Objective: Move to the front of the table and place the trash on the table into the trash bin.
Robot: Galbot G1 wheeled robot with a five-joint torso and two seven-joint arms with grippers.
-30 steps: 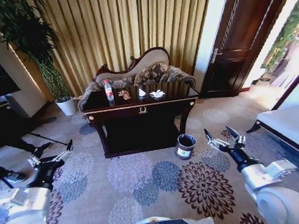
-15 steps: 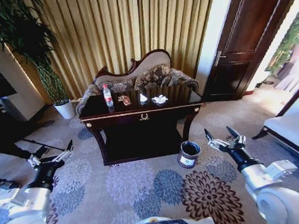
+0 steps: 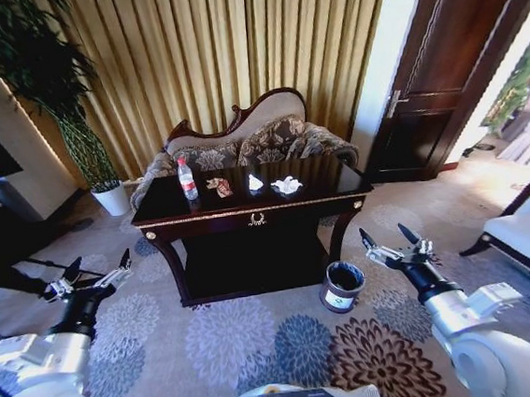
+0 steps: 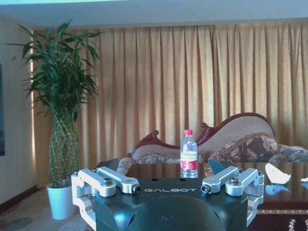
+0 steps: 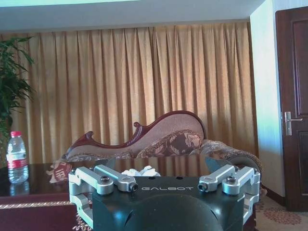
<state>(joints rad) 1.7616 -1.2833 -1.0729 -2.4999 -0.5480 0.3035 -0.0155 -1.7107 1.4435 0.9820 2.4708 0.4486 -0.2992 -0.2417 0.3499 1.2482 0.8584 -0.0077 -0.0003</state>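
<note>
Two claws spread wide, empty: left claw (image 3: 94, 274), right claw (image 3: 388, 240) | bottle (image 3: 187, 180), wrapper (image 3: 219, 186), paper scraps (image 3: 286, 186) lay on worktop (image 3: 247, 203) | bin (image 3: 343, 286) stood beside right leg

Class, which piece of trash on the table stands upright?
The clear bottle with the red cap, at the table's left end; the wrapper and paper scraps lie low.

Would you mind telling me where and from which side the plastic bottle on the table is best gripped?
I would grip the bottle around its labelled middle, coming level from the table's front edge. It stands upright near the left end, apart from the wrapper, so its round sides are free. The left tool is on that side, open and still well short of the table.
</note>
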